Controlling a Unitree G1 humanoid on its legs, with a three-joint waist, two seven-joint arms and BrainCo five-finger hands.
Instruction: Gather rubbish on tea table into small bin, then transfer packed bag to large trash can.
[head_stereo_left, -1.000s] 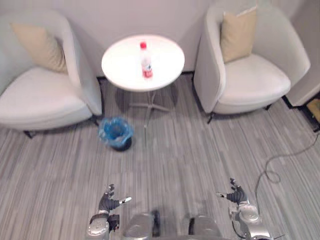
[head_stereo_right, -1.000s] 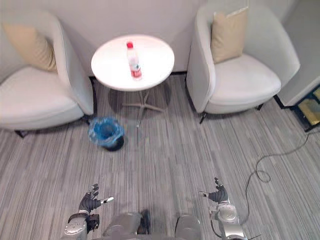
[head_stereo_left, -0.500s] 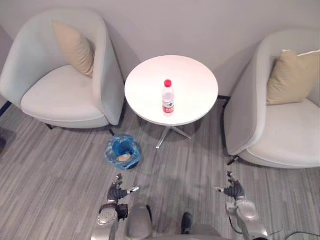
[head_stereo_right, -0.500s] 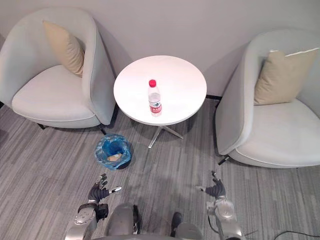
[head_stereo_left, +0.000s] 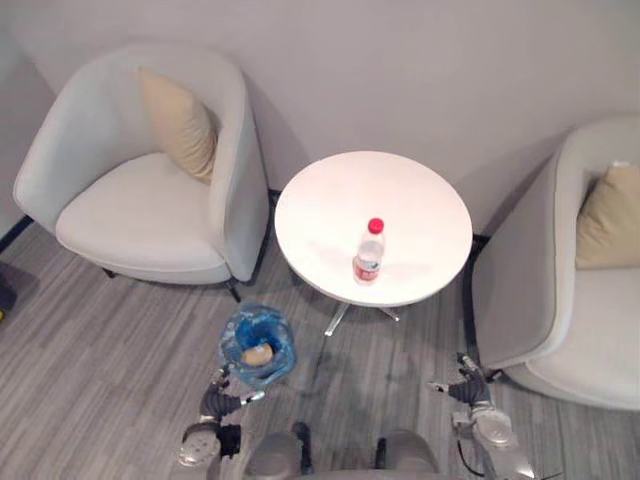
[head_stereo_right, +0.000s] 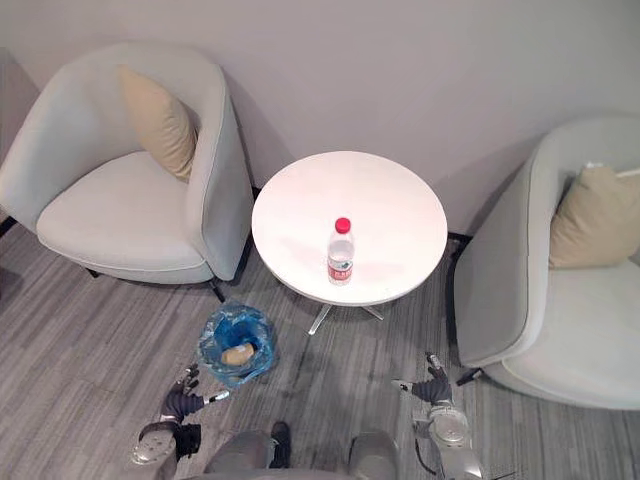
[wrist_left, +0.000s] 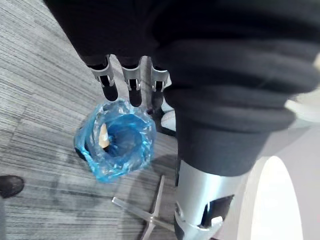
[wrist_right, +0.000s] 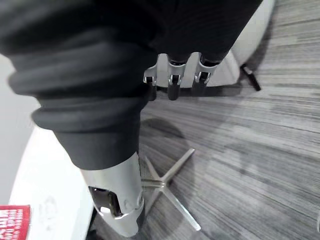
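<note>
Left chair (head_stereo_left: 140, 215) with tan cushion (head_stereo_left: 180, 125): left of the worktop (head_stereo_left: 330, 215), close beside its edge.

Bin (head_stereo_left: 283, 345), blue bag liner: on the floor front-left of the worktop, near its base. One tan scrap (head_stereo_left: 257, 355) lies inside.

Left hand (head_stereo_left: 215, 402): low, front-left of the worktop, a bit further out from it than the bin. Palm faces inward, thumb sticks out sideways. Fingers (wrist_left: 122, 82) are straight and spread, holding nothing; the wrist view looks past them into the bag.

Bottle (head_stereo_left: 369, 253), red cap, red label: upright on the worktop, about midway across and toward the front edge. Not in the bin yet.

Right hand (head_stereo_left: 468, 390): low, front-right of the worktop, mirrors the left. Fingers (wrist_right: 172, 75) are straight, thumb out, empty. Table legs show past them.

Right chair (head_stereo_left: 560, 300) with cushion (head_stereo_left: 608, 218): right of the worktop, close beside it.
</note>
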